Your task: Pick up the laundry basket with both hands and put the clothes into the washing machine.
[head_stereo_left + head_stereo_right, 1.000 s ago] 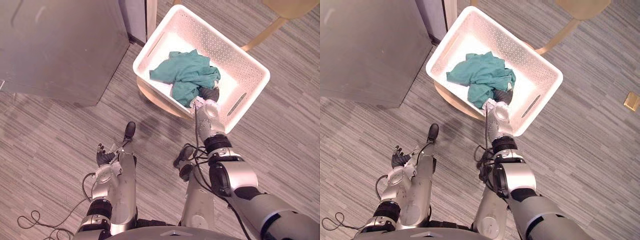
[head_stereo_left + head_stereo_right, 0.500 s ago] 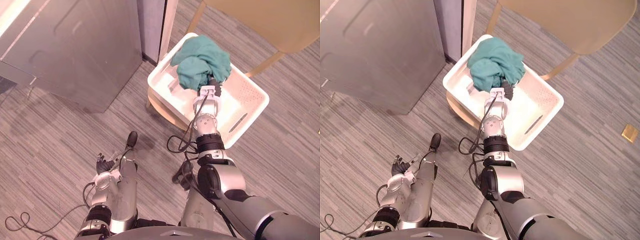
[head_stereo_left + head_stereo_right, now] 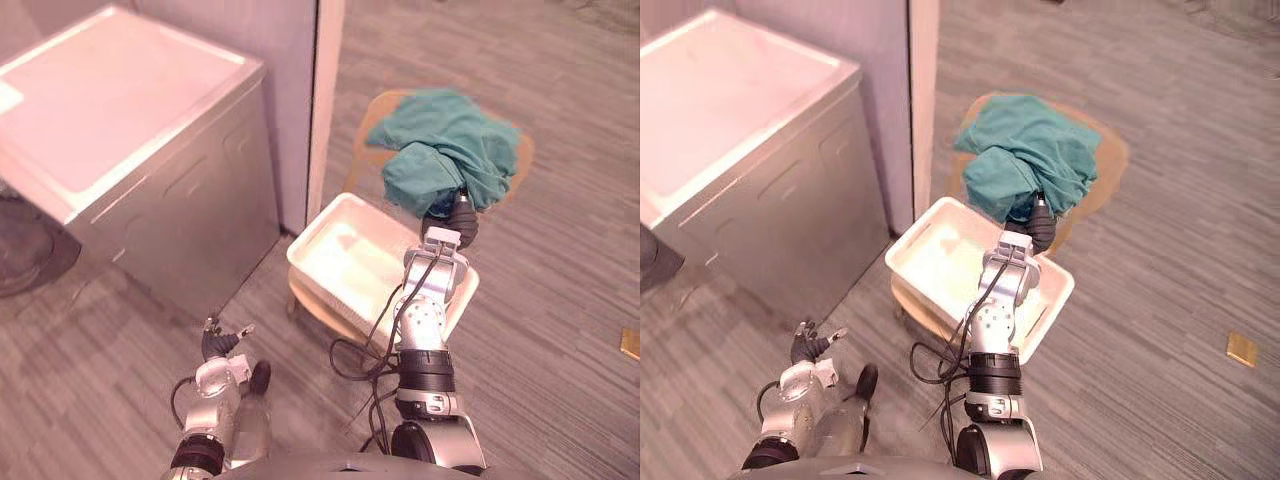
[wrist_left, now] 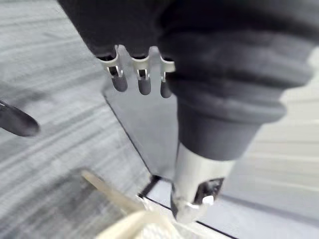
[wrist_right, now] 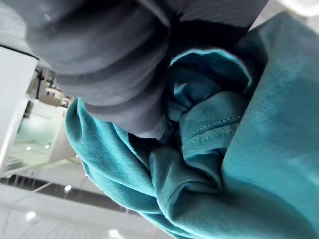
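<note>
Our right hand (image 3: 460,212) is buried in the bunched teal cloth (image 3: 450,150) and carries it high above the white plastic laundry basket (image 3: 345,262) on its wooden chair (image 3: 320,318). How it grips, we cannot tell. Our left hand (image 3: 216,345) hangs low, loose and empty. We should swing the bundle across to the grey, white-topped washing machine (image 3: 150,200), whose round front door stands open, keeping trailing folds clear.

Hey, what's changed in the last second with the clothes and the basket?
The right hand, gripping the teal cloth, has lifted it up out of the laundry basket, and the bunched cloth is now well above the empty basket. The camera has also tilted up. Unchanged: the basket sits on its wooden chair, and the left hand is low, open and holding nothing.
</note>
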Available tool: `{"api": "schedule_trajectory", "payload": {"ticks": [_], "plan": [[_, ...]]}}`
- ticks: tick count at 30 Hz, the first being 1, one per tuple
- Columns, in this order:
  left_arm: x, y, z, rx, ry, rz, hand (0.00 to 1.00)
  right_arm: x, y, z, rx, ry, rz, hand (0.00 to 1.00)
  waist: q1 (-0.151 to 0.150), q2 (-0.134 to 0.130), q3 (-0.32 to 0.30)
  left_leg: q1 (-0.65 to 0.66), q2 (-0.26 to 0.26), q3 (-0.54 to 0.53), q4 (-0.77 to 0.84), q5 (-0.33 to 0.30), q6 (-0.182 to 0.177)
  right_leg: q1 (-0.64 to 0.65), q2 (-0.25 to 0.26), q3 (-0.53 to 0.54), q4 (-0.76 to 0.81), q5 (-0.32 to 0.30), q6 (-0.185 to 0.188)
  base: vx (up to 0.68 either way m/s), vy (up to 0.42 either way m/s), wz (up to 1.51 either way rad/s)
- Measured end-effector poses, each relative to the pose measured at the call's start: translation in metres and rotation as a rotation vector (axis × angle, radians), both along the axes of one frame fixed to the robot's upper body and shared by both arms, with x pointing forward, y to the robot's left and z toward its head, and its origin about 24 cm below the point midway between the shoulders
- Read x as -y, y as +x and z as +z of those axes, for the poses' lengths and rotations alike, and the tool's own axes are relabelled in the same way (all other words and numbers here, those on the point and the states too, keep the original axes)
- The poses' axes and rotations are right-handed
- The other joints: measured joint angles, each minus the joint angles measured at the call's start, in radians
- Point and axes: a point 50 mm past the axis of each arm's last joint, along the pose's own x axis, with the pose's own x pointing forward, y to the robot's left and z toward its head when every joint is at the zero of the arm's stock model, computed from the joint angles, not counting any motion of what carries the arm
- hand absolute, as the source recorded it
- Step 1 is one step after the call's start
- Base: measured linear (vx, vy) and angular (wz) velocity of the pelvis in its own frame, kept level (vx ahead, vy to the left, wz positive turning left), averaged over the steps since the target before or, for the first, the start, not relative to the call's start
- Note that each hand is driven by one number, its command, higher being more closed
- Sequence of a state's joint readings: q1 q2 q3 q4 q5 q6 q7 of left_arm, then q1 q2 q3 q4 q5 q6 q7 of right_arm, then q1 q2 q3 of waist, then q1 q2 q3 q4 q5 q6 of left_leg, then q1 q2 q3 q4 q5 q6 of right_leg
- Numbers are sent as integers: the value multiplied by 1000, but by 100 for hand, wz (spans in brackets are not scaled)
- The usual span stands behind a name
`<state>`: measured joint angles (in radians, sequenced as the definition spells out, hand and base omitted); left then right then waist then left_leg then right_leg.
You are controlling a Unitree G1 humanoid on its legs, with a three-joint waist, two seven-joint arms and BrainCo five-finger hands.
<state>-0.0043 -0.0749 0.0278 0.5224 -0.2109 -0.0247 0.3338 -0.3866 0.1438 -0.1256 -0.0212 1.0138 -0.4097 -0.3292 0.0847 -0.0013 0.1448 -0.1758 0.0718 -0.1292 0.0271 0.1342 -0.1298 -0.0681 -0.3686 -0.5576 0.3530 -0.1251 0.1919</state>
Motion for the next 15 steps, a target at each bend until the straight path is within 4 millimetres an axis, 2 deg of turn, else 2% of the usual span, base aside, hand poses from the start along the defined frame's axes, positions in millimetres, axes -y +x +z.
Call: {"api": "schedule_trajectory", "payload": {"ticks": [4,6,7,9,10,12,13,15], "plan": [[2,16,25,125,26,-59,0,-15,2,-1,8,-71,87,100,-10,11,-57,89,52,125,-54,-6,-8,11,83,128,-150,92,-11,24,-26,-104],[2,27,40,201,11,-66,0,-18,0,-8,-7,-126,131,100,-36,14,-70,121,63,161,-70,-10,-10,39,110,162,-229,136,-12,12,5,-78],[1,39,59,290,-11,-62,0,-18,-3,-15,-24,-166,156,100,-59,14,-73,137,64,187,-74,-13,-8,55,121,183,-278,168,-13,-1,18,-53],[1,52,82,390,-1,-77,0,-16,-5,-22,-43,-206,182,100,-66,14,-73,158,64,218,-83,-14,-7,68,130,214,-320,199,-13,-16,22,-59],[-4,63,106,496,26,-96,0,-20,-6,-25,-56,-250,225,100,-77,15,-74,166,64,250,-84,-18,-5,66,134,247,-349,221,-14,-35,23,-60],[-8,75,132,599,66,-115,0,-26,-7,-28,-61,-329,281,100,-87,17,-75,186,64,290,-91,-19,-4,67,138,285,-374,244,-18,-36,17,-59],[-9,78,139,626,79,-121,0,-29,-8,-29,-60,-356,301,100,-89,17,-75,198,64,302,-98,-19,-4,67,141,300,-379,250,-14,-34,6,-56],[-8,88,165,725,103,-140,0,-39,-8,-30,-46,-428,384,100,-106,20,-78,225,64,343,-103,-25,-5,65,145,345,-387,257,-23,-45,0,-53]]}}
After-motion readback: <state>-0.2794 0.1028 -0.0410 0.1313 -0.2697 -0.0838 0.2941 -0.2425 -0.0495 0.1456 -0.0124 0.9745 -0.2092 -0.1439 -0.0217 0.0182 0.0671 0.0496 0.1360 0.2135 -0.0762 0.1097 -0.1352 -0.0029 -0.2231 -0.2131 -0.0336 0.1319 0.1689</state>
